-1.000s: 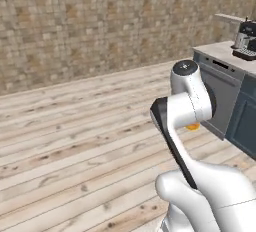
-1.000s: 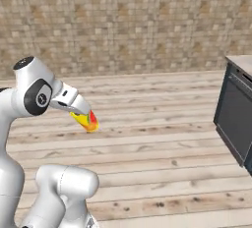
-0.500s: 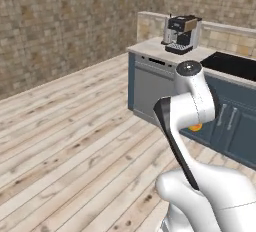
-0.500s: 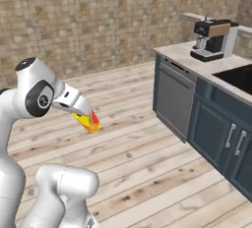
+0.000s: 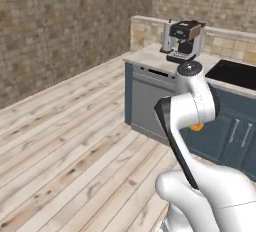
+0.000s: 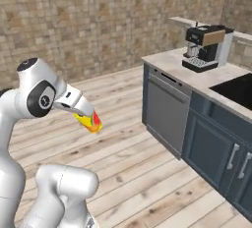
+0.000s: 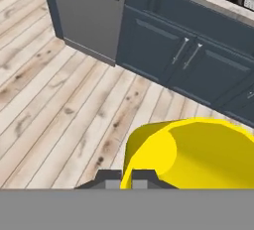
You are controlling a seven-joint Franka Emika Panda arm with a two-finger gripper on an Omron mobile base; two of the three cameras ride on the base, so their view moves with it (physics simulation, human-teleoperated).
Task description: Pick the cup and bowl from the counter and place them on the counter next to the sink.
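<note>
Yellow cup [image 6: 88,122] gripped between the fingers [image 7: 140,177] (above wooden floor [image 6: 128,148]); counter [image 6: 197,77] well apart

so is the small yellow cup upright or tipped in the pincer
Tipped. In the right base view the small yellow cup with orange-red tint slants downward from the pincer; in the hand view it lies sideways over the wooden floor.

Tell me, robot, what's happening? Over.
Gripper shut on small yellow cup with orange-red tint, carried above wood floor. Beige stone counter ahead, right. Nothing in the way.

Yellow cup [image 7: 198,152] high above wood floor [image 7: 59,100] (dark blue cabinets [image 7: 168,50] beyond)
</note>
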